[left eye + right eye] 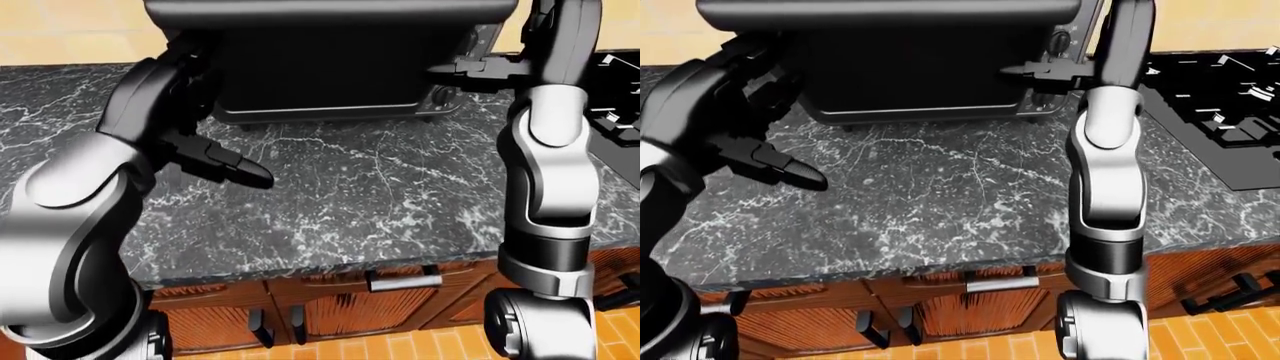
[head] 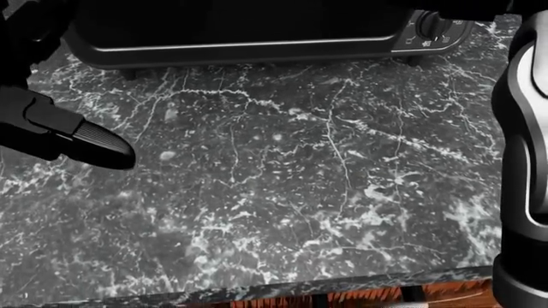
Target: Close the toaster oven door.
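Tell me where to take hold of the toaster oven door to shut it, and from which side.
Take the toaster oven door along its free edge, the broad dark slab jutting toward the camera at the top of the left-eye view. Probably come from above and push down and away, since it juts from the body's top. The right hand is beside the oven's right end; the left hand hovers over the counter.
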Available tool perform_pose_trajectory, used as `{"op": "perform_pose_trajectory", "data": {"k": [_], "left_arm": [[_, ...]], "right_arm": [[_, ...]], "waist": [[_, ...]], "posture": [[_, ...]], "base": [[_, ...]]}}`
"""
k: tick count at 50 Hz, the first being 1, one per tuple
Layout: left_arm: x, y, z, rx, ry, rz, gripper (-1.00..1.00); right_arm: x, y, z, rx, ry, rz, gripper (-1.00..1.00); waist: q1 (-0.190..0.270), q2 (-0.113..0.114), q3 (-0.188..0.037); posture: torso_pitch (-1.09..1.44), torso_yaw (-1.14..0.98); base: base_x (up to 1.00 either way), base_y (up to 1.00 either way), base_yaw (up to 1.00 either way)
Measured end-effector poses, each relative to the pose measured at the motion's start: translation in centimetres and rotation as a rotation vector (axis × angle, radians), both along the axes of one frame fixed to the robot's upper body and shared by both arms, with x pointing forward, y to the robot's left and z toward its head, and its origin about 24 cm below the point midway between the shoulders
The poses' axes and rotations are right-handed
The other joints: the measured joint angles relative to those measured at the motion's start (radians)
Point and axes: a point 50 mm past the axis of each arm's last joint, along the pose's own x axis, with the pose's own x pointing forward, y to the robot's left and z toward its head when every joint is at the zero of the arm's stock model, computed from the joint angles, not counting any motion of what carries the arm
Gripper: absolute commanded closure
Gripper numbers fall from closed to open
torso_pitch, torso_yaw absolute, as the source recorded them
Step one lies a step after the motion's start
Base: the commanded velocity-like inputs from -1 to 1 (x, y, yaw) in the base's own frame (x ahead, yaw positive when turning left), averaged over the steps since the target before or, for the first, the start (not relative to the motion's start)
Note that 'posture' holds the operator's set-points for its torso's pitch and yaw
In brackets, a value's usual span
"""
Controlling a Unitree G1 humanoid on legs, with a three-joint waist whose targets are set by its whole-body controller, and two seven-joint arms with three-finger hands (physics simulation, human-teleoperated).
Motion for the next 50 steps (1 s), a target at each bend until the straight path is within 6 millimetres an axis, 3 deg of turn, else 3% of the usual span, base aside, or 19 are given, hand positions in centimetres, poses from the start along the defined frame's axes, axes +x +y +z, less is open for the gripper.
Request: {"op": "perform_pose_trajectory", "data": {"k": [50], "left_arm": [[3.5, 0.0, 3.4, 0.004, 0.041, 0.002, -1.00]], "right_arm": [[0.0, -0.1, -0.5, -0.001, 0.011, -0.006, -1.00]], "waist": [[0.003, -0.008, 0.003]], "posture": [[0.00, 0.00]], "base": [[0.00, 0.00, 0.00]]}}
